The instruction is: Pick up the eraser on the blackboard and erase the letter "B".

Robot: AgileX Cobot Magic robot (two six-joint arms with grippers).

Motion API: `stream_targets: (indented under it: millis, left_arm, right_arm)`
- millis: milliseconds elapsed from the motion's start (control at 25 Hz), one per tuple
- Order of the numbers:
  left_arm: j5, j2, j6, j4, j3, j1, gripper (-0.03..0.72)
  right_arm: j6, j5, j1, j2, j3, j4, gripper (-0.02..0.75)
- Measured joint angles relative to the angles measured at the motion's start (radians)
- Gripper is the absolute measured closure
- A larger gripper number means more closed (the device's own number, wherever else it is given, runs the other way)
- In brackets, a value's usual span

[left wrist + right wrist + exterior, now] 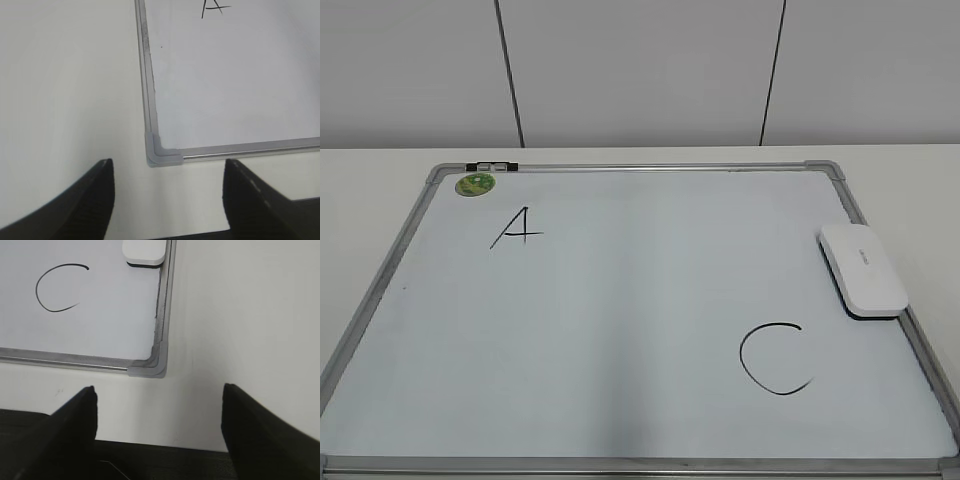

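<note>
The eraser (863, 269) lies at three o'clock on the blackboard (620, 330), touching its right frame – likely light, stiff and slick, best pinched across its narrow sides – while the left gripper (167, 200) and right gripper (159, 425) hang open; no "B" shows.

Glossy white plastic eraser (863, 268); smooth blackboard (620, 330) (brushed silver metal frame).

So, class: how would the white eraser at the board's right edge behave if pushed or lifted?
The eraser looks like a rigid plastic block, so probably stiff and light. Lying flat and low, it should slide, not roll or tip. Its smooth top may be slippery on the blackboard.
</note>
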Motion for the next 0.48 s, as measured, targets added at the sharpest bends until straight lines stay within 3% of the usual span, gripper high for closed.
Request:
stream_targets:
  millis: [480]
  left_arm:
    - [-0.002,-0.007,0.000,0.000,0.000,0.000,0.195]
  right_arm:
    - [0.000,-0.002,-0.011,-0.035,0.000,0.000,0.146]
